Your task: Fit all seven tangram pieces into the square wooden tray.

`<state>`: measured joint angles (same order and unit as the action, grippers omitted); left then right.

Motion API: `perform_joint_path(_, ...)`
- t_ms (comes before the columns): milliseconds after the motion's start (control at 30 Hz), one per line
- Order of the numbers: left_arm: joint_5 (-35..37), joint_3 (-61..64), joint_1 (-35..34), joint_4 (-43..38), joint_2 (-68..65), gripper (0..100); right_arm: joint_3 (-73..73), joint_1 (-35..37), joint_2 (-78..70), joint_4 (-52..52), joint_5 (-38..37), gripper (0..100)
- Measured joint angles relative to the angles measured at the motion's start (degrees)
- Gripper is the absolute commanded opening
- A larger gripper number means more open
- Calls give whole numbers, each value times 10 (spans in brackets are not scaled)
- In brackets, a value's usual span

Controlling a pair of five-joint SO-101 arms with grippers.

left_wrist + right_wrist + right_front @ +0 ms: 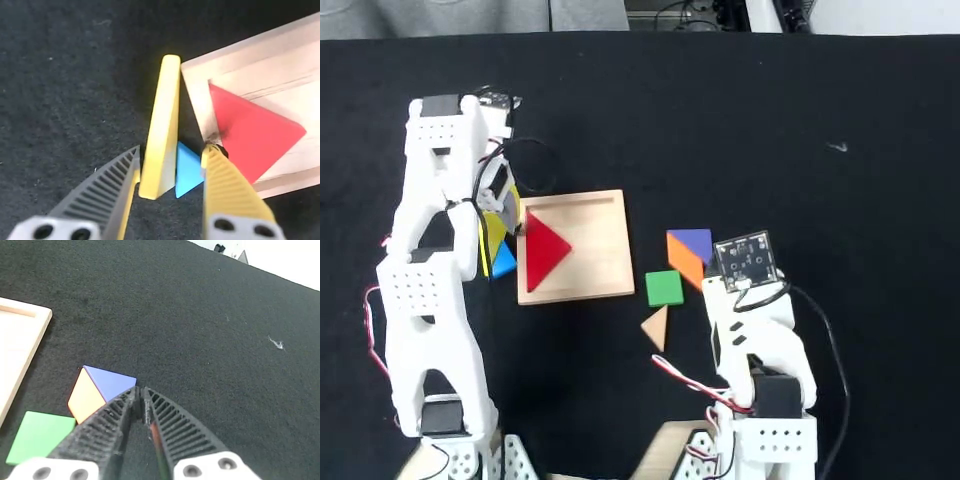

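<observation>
Left claw [172,147] is spread, its ribbed grey finger and yellow finger astride the yellow flat wooden piece [162,125], which stands up on its edge. The grey finger is right up against that piece; the yellow finger stands a little apart from it. In that gap sits the small light-blue triangle [187,167], flat on the black cloth-covered worktop [770,150] and just behind the yellow slab. Just beyond the yellow finger is the square wooden tray [195,95], its corner close to the claw. Inside it lies the large red triangle [250,135], long side along the wall nearest this arm, point aimed at the tray's middle. The rest of the tray floor is bare wood.

Over to the right claw [139,389]: pressed together, tips meeting, nothing between them. It hangs just beside the dark-blue triangle [111,381], which touches the orange parallelogram [87,399]. Next out is the green square [40,436], near the orange piece, between it and the tray. The small tan wooden triangle [657,326] lies just below the green square in the high view, apart from the tray
</observation>
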<state>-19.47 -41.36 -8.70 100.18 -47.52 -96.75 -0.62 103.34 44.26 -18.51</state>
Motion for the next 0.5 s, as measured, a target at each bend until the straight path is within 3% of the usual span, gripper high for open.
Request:
perform_joint_path(133, 0, 0, 1, 0, 0, 38, 0, 0, 0, 0, 0, 15)
perform_joint_path(500, 52, 33, 0, 0, 9, 41, 0, 0, 0, 0, 0, 15)
